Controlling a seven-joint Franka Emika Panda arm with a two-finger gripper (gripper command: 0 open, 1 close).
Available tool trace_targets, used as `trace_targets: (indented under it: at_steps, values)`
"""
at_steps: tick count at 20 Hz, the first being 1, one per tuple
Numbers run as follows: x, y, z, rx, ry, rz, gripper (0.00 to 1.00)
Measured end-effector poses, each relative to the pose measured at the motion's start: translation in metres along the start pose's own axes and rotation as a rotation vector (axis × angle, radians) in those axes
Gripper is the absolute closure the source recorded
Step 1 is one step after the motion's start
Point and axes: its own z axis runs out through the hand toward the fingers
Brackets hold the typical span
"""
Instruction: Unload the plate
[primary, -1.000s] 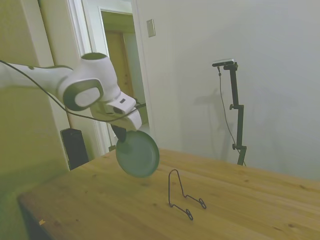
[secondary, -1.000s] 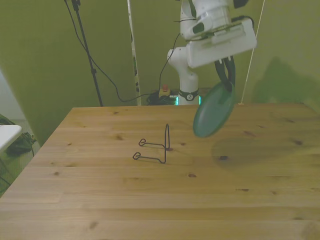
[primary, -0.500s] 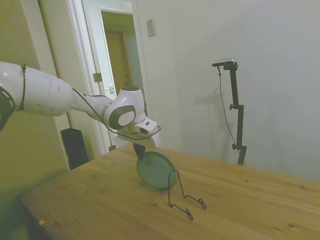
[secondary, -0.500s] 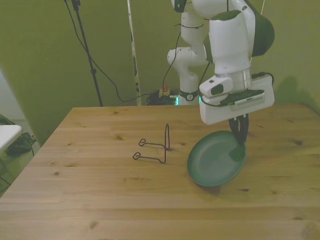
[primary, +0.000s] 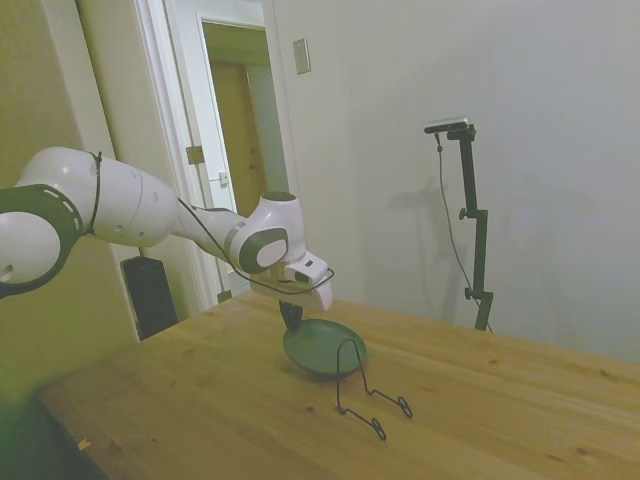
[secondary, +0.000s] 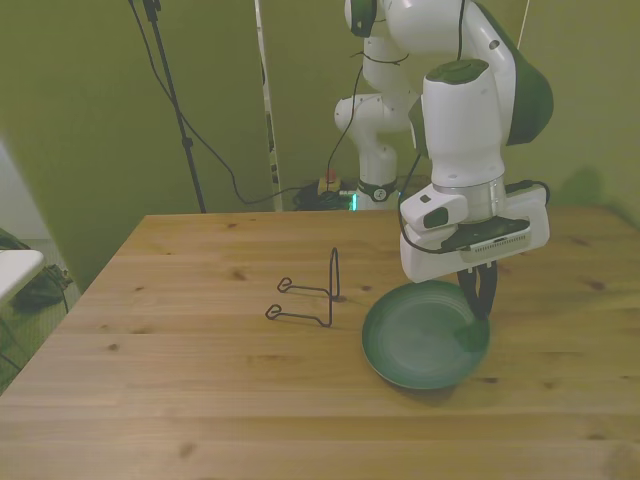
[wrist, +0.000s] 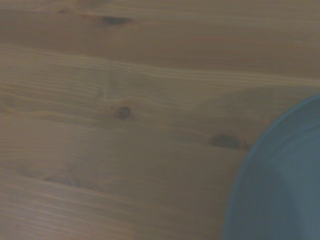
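The dull-green plate (secondary: 420, 340) lies nearly flat on the wooden table (secondary: 200, 400), to the front view's right of the thin black wire stand (secondary: 315, 295). My gripper (secondary: 480, 305) comes down on the plate's rim at the front view's right, its dark fingers shut on that rim. In the side view the plate (primary: 322, 347) sits low behind the wire stand (primary: 365, 395), with the gripper (primary: 291, 316) at its far rim. The wrist view holds a blurred arc of the plate (wrist: 285, 185) over bare wood.
The wire stand is bare, a short way from the plate. A dark cable and a white pole (secondary: 265, 100) rise behind the table's far edge. A doorway (primary: 235, 150) shows behind the arm in the side view.
The arm has come down and carried the plate from a tilted hang above the table to lying almost flat on the wood beside the wire stand.
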Motion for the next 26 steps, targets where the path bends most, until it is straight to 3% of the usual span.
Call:
trace_targets:
  at_steps: [14,21,26]
  values:
    - [0.000,0.000,-0.006,-0.004,0.010,-0.006,0.00]
    - [-0.038,-0.028,-0.084,0.021,0.047,-0.066,0.00]
    - [-0.112,-0.043,-0.138,-0.060,0.025,-0.100,0.00]
